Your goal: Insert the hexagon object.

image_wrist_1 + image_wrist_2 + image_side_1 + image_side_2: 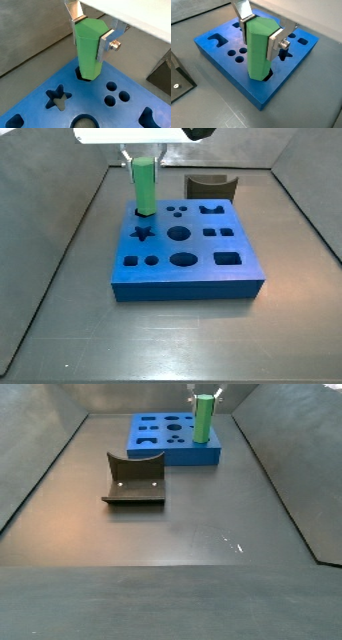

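My gripper (89,31) is shut on the hexagon object (88,50), a bright green prism-shaped peg held upright between the silver fingers (106,42). The peg's lower end is just over a dark hole at a corner of the blue block (127,117). In a wrist view the gripper (260,29) holds the peg (258,52) with its foot just above the hole near the block's edge (231,75). In a side view the peg (143,186) stands at the far left corner of the block (187,278). In a side view the peg (203,420) stands over the block's right end (154,446).
The blue block carries several shaped holes, among them a star (143,231) and round ones (181,232). The dark fixture stands behind the block (210,186) and shows on the floor in a side view (134,481). Grey walls enclose the floor.
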Tool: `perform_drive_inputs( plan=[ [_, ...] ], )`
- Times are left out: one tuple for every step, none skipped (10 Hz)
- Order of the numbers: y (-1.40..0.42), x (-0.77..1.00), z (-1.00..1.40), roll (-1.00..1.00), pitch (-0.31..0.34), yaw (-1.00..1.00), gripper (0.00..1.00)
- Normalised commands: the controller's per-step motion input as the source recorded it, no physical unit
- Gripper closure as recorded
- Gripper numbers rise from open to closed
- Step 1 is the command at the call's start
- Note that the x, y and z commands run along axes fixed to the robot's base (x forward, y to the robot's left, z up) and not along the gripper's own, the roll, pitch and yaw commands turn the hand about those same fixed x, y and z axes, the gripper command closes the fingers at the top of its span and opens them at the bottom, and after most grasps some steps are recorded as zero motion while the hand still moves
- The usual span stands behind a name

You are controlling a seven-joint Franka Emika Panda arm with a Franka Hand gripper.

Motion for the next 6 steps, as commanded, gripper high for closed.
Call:
perform_drive_inputs(
  plan=[
    [-0.02,-0.08,-0.06,-0.10,-0.073,0.04,1.00],
    [-0.06,-0.01,-0.09,-0.12,-0.066,0.01,1.00],
    [-0.08,-0.02,-0.08,-0.17,-0.090,0.00,1.00],
    [-0.10,0.00,-0.09,-0.18,-0.093,0.00,1.00],
    [-0.08,0.00,-0.10,-0.20,-0.103,0.00,1.00],
    [-0.06,-0.05,-0.13,-0.20,-0.124,0.00,1.00]
  ],
)
